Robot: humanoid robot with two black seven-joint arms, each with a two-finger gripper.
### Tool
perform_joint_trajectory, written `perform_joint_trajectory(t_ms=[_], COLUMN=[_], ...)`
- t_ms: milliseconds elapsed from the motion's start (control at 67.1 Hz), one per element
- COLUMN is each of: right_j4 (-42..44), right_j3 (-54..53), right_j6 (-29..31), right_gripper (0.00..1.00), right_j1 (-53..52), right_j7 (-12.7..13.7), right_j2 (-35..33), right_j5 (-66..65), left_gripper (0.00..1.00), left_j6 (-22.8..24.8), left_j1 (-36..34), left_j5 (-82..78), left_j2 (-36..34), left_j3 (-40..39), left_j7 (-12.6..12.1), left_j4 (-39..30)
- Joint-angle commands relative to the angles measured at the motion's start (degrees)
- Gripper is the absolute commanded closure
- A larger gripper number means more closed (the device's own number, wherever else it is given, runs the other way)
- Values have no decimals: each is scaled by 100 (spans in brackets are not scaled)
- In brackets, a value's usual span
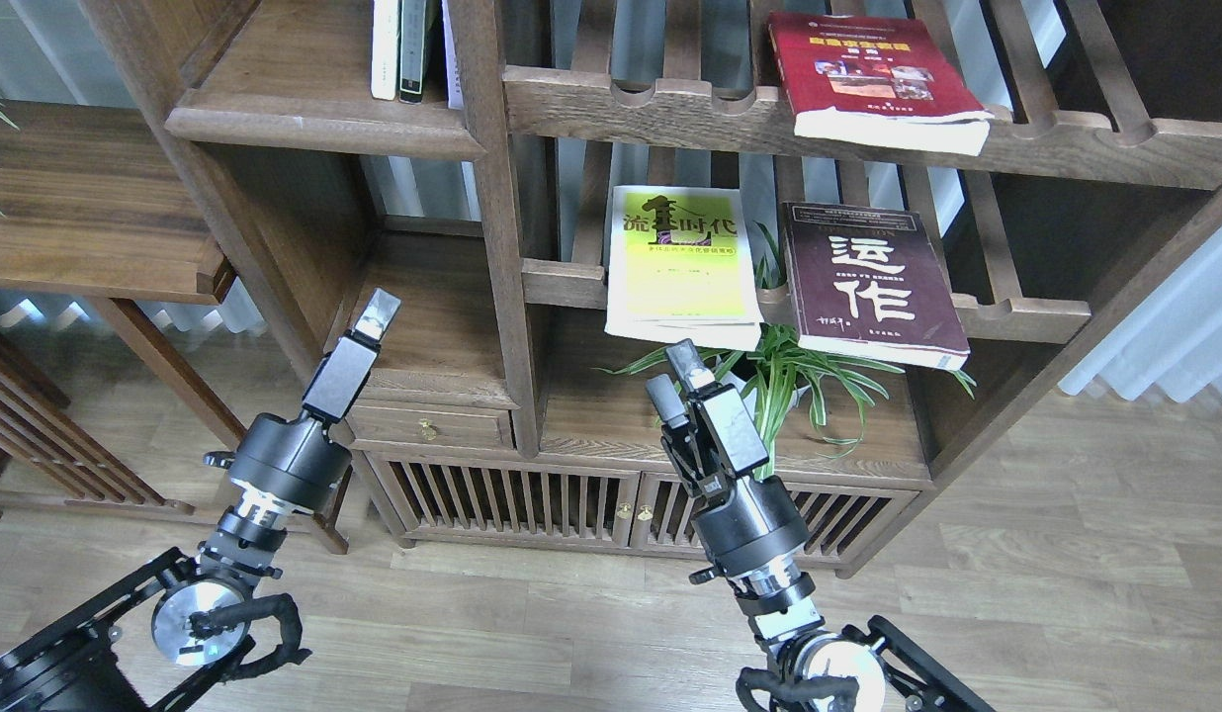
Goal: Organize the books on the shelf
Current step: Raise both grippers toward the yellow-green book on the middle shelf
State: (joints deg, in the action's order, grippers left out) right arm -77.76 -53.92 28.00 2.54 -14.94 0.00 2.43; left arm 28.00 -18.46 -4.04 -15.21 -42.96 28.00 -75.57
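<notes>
A yellow-green book point(680, 259) and a maroon book point(871, 287) lie flat side by side on the middle slatted rack. A red book point(868, 71) lies on the upper slatted rack, overhanging its front rail. The solid wooden shelf point(314, 111) is at the upper left of the bookcase. My right gripper point(675, 381) is just below the yellow-green book's front edge, its fingers slightly apart and empty. My left gripper point(379, 316) hovers in front of the lower left compartment, seen side-on, so its fingers cannot be told apart.
Thin white and dark-spined books point(401, 47) stand on the shelf's right end. A potted green plant point(784, 381) sits under the middle rack, right beside my right gripper. A wooden side table point(87, 198) is at left. A drawer point(428, 427) and slatted doors point(571, 504) lie below.
</notes>
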Motion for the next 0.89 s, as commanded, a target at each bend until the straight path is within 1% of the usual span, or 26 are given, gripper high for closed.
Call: perform_joint_trajectory(t_ms=[0,194,253,372,477,551,670,775,819,864,879], right_j4=[15,121,138,235,525,937,1114,1114,1140,1149,1184], right_j3=[13,5,22,40,49,14,75,145,224,277,382], right_j6=[0,0,0,0,0,0,0,0,0,-110,-319], right_gripper=[1,1,1,1,1,1,1,1,1,1,1], right_j1=[0,-17,-17,-17,-105,-324,-570,-667,-764,-861,-1000], right_j7=[-1,-45,-53,-71,-80,-124,-343,-466,-589,-668,-782], right_j2=[0,0,0,0,0,0,0,0,0,0,0], right_j5=[-5,30,39,74,118,161,346,443,530,610,801], left_gripper=[0,0,0,0,0,0,0,0,0,0,0], left_j6=[0,0,0,0,0,0,0,0,0,0,0], left_j1=[-8,36,1,-8,-8,1,27,53,88,106,115], left_j5=[-9,-9,-18,-9,-18,-35,-53,-149,-342,-483,-666], left_j2=[88,97,237,282,334,352,466,607,686,730,782], left_j3=[51,183,165,139,139,139,174,200,235,297,436], left_j7=[0,0,0,0,0,0,0,0,0,0,0], left_j4=[-2,-2,7,-10,-37,-46,-37,-28,-19,-2,16])
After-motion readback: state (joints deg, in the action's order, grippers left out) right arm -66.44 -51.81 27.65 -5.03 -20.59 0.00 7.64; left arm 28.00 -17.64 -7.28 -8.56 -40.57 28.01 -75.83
